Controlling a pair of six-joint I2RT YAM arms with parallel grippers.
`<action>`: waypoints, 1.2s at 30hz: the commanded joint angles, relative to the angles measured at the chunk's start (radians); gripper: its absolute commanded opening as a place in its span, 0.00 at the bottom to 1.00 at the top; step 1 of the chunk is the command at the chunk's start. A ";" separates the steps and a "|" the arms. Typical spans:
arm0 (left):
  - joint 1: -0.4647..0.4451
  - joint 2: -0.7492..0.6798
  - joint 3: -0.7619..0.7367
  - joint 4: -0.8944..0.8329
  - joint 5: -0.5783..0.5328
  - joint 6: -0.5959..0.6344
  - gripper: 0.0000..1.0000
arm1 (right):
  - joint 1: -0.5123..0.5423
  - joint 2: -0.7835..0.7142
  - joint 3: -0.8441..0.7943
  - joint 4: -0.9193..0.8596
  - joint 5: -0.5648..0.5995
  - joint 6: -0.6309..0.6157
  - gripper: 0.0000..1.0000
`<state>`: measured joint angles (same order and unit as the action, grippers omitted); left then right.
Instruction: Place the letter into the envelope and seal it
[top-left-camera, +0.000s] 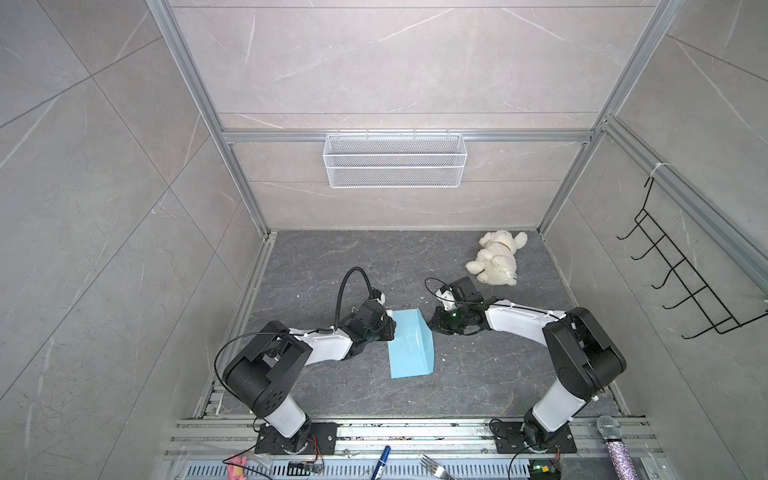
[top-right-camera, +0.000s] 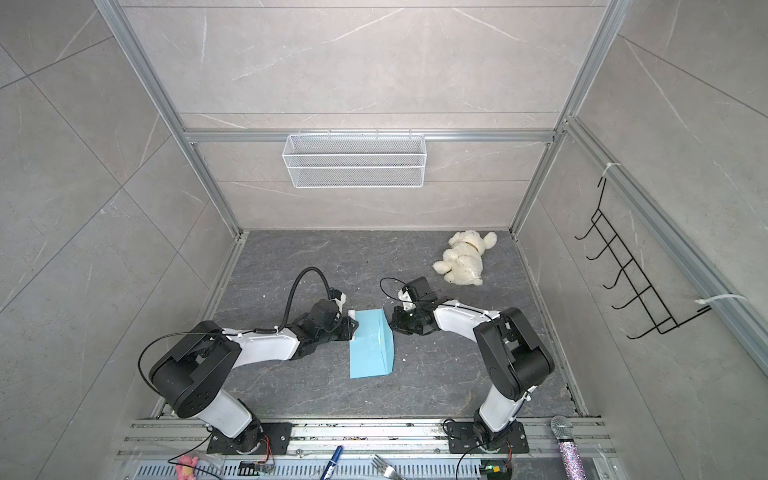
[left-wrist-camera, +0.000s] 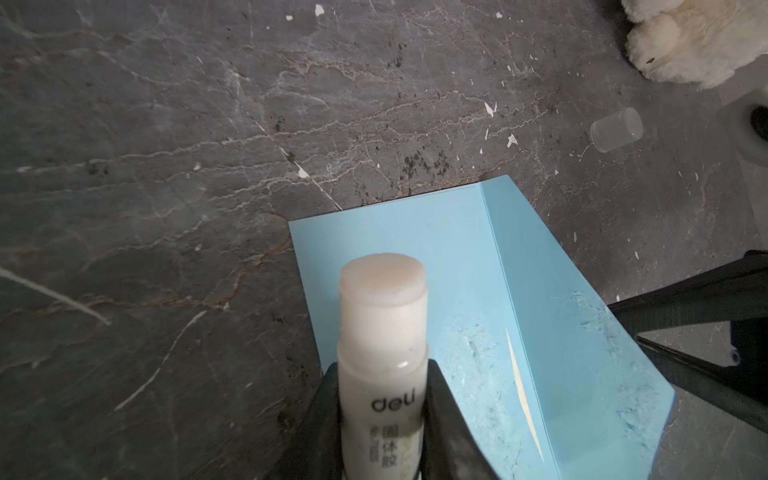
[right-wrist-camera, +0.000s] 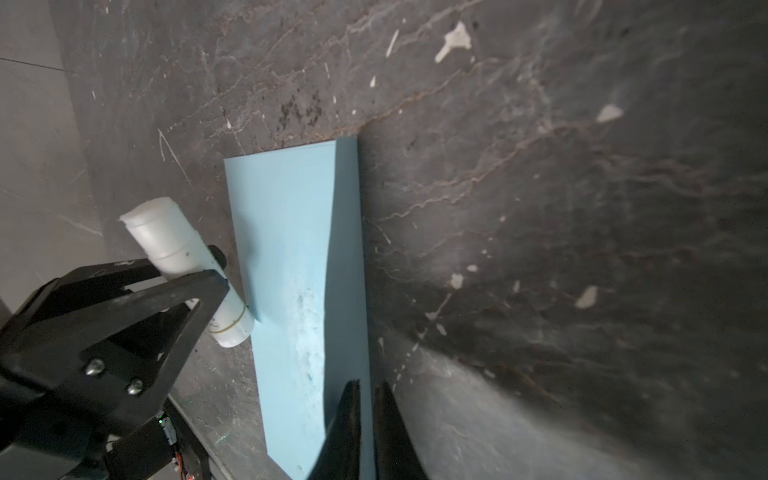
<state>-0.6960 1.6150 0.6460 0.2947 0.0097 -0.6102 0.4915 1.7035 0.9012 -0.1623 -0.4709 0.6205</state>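
— Anything seen from the left wrist alone?

— Writing on the white plastic glue stick (left-wrist-camera: 382, 332): "deli" in dark letters, under it the characters 固体胶, then smaller print too blurred to read. Uncapped, waxy tip bare. Clamped at the barrel by the left pincer (left-wrist-camera: 382, 374), partly closed around it. Also a small clear plastic cap (left-wrist-camera: 616, 129) lying on the dark grey marbled tabletop (left-wrist-camera: 166, 166), well beyond the glue tip. And a thin cream sliver of paper (left-wrist-camera: 524, 395) beside the flap fold.

— And from the right wrist?

— Right pincer (right-wrist-camera: 365, 386) narrowed to a slit, edge of the raised flap (right-wrist-camera: 345, 249) showing in that slit. Gripped or not, cannot tell.

— Where is the long light blue paper envelope (top-left-camera: 409, 349)?

— Flat on the tabletop between the two pincers in both top views: just beside the left one, flap side toward the right one. Scuffed whitish patches near the fold. White plush toy (top-left-camera: 496, 257) well behind the right pincer.
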 joint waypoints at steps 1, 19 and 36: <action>-0.004 0.020 0.019 0.033 0.008 -0.008 0.00 | 0.019 0.031 -0.004 0.056 -0.041 0.043 0.11; -0.005 0.020 0.017 0.036 0.009 -0.007 0.00 | 0.118 0.177 0.077 0.105 -0.038 0.091 0.07; -0.005 0.019 0.017 0.062 0.017 -0.027 0.00 | 0.158 0.224 0.094 0.071 -0.028 0.083 0.03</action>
<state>-0.6960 1.6241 0.6468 0.3195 0.0116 -0.6277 0.6415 1.8923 0.9947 -0.0505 -0.5133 0.7044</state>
